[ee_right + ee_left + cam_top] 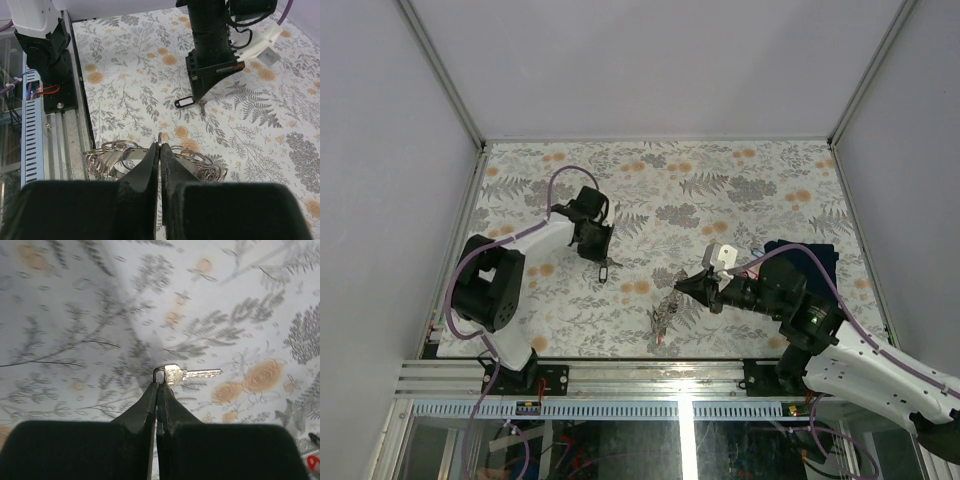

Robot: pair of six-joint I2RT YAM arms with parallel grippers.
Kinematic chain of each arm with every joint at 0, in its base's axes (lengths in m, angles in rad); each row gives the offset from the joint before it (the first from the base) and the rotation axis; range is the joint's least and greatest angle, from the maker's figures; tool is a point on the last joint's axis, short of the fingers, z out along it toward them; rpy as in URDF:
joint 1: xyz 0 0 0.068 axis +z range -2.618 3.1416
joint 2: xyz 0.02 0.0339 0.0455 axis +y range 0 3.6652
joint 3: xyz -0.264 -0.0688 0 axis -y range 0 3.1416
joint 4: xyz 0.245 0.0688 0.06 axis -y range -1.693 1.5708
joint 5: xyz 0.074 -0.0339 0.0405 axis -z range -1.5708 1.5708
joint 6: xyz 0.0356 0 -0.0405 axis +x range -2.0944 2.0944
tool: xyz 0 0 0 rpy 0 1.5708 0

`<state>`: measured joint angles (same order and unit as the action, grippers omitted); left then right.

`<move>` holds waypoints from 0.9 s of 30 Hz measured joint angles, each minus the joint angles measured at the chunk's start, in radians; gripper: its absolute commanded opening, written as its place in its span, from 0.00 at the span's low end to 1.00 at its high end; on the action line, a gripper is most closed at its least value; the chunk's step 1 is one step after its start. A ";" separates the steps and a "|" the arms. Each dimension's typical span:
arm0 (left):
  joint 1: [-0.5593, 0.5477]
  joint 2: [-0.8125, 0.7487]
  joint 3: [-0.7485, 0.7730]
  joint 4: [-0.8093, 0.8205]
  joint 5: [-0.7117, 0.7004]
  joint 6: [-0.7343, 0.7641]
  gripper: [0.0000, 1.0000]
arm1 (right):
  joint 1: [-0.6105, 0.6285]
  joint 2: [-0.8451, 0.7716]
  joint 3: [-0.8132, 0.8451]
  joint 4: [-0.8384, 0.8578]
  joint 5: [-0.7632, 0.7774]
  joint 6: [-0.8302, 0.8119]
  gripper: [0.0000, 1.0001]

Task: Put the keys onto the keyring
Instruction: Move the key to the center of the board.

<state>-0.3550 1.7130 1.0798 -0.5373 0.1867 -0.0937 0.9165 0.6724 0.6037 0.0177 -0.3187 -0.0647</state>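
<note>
Silver key (192, 373) held by its head; looped keyring (100, 159) pinched.

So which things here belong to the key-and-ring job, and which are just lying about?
In the job:
key, pinched in the left gripper
keyring, pinched in the right gripper

Lying about:
dark blue cloth, untouched
</note>
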 measured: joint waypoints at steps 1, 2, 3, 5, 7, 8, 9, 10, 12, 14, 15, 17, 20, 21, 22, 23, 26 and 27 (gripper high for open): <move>-0.029 0.000 -0.002 -0.009 -0.001 0.000 0.00 | 0.000 -0.005 0.000 -0.006 0.005 -0.002 0.00; -0.051 0.000 -0.003 -0.016 -0.004 -0.001 0.00 | 0.000 -0.011 0.000 -0.012 0.009 -0.003 0.00; -0.063 0.000 -0.004 -0.021 -0.008 -0.001 0.01 | 0.000 -0.017 0.000 -0.016 0.013 -0.005 0.00; -0.074 0.001 -0.006 -0.027 -0.016 -0.002 0.03 | 0.000 -0.027 -0.001 -0.026 0.017 -0.007 0.00; -0.076 0.001 -0.011 -0.029 -0.031 -0.003 0.05 | 0.000 -0.034 -0.001 -0.037 0.020 -0.011 0.00; -0.076 0.001 -0.013 -0.030 -0.035 -0.005 0.06 | 0.000 -0.035 -0.001 -0.043 0.021 -0.014 0.00; -0.076 0.001 -0.015 -0.031 -0.039 -0.006 0.07 | 0.000 -0.035 -0.001 -0.046 0.021 -0.015 0.00; -0.077 0.001 -0.016 -0.033 -0.042 -0.006 0.08 | 0.000 -0.035 -0.001 -0.048 0.022 -0.016 0.00; -0.078 0.004 -0.017 -0.034 -0.053 -0.007 0.10 | 0.000 -0.035 -0.001 -0.052 0.022 -0.016 0.00; -0.082 0.008 -0.017 -0.034 -0.062 -0.007 0.12 | 0.000 -0.035 -0.001 -0.054 0.023 -0.016 0.00; -0.084 0.010 -0.017 -0.034 -0.064 -0.008 0.14 | 0.000 -0.035 -0.001 -0.054 0.022 -0.016 0.00; -0.088 0.012 -0.017 -0.035 -0.069 -0.009 0.20 | 0.000 -0.035 -0.001 -0.055 0.022 -0.016 0.00; -0.090 0.013 -0.017 -0.035 -0.076 -0.011 0.26 | 0.000 -0.035 -0.001 -0.057 0.022 -0.016 0.00; -0.090 0.013 -0.017 -0.035 -0.079 -0.013 0.27 | 0.000 -0.036 -0.001 -0.059 0.022 -0.016 0.00; -0.090 0.013 -0.017 -0.035 -0.082 -0.015 0.28 | 0.000 -0.036 -0.001 -0.059 0.022 -0.016 0.00; -0.090 0.013 -0.017 -0.034 -0.084 -0.017 0.28 | 0.000 -0.036 -0.001 -0.059 0.022 -0.016 0.00; -0.090 0.010 -0.022 -0.032 -0.094 -0.026 0.31 | 0.000 -0.036 -0.001 -0.059 0.022 -0.016 0.00; -0.090 0.009 -0.027 -0.031 -0.098 -0.030 0.32 | 0.000 -0.036 -0.001 -0.059 0.022 -0.016 0.00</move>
<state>-0.4446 1.7222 1.0531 -0.5682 0.0883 -0.1234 0.9165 0.6365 0.6025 -0.0414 -0.2966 -0.0811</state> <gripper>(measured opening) 0.304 0.012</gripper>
